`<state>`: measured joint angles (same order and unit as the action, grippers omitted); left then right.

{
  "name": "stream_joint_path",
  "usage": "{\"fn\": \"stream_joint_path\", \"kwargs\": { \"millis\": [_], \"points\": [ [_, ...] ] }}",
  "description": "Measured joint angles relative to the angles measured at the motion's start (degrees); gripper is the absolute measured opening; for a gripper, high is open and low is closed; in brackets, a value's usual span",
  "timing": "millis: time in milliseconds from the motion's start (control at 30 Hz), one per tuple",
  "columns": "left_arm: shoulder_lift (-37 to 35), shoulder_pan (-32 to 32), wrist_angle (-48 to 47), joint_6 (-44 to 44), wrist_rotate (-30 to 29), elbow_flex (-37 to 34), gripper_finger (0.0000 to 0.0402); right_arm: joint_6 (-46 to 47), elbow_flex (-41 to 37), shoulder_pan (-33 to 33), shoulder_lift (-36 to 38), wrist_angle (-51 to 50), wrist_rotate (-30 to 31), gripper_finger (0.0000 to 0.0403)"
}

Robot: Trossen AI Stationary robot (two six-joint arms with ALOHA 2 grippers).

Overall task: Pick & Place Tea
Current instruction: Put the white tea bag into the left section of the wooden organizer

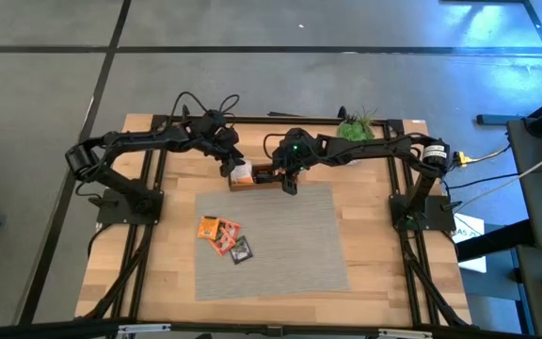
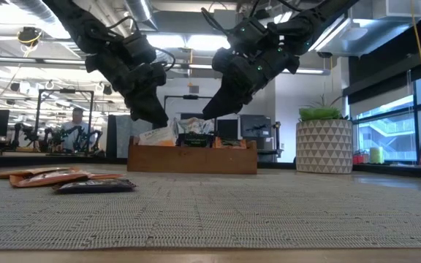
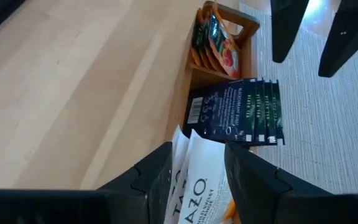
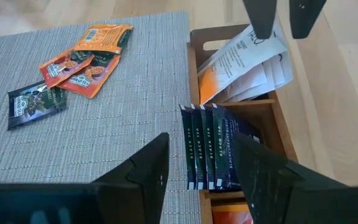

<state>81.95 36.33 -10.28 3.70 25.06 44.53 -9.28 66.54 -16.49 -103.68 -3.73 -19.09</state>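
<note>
A brown wooden tray (image 1: 263, 175) stands at the mat's far edge. White tea sachets (image 4: 247, 56) fill its left compartment, black ones (image 4: 213, 146) lean out of the middle one toward the mat, and orange ones (image 3: 216, 46) stand in the right one. My left gripper (image 3: 197, 148) is open and slants down over the white sachets, with one of them (image 3: 201, 180) between its fingers. My right gripper (image 4: 199, 138) is open above the black sachets and stands apart from them. Loose orange sachets (image 1: 219, 233) and a dark one (image 1: 241, 250) lie flat on the mat. My left gripper has a finger on each side of a white sachet's upper part (image 3: 194, 186), coming slanting down from the table's left. I cannot tell whether a finger touches it. The sachet stands in the tray's left compartment.
A grey woven mat (image 1: 280, 245) covers the middle of the wooden table. A potted plant (image 1: 356, 127) stands at the far edge, right of the tray. The two grippers are close together over the tray. A person shows in the room behind (image 2: 75, 124).
</note>
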Motion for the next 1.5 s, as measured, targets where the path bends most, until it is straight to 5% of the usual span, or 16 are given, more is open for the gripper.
{"fn": "stream_joint_path", "kwargs": {
  "millis": [600, 1200, 1500],
  "points": [
    [2.54, -3.39, -1.54, 0.52, 0.19, 0.0, 0.0135, -0.24, 0.0, 0.0, -0.02, 0.0, 0.0, 0.0177],
    [-0.72, -2.13, -6.26, 3.06, 0.64, 0.1, 0.0005, -0.24, -0.02, 0.0, -0.02, -0.42, 0.0, 0.0177],
    [-0.7, -2.62, -22.18, 5.38, -0.33, 12.3, 0.0003, -0.24, -0.02, 0.02, -0.02, -0.42, 0.0, 0.0177]
  ]
}}
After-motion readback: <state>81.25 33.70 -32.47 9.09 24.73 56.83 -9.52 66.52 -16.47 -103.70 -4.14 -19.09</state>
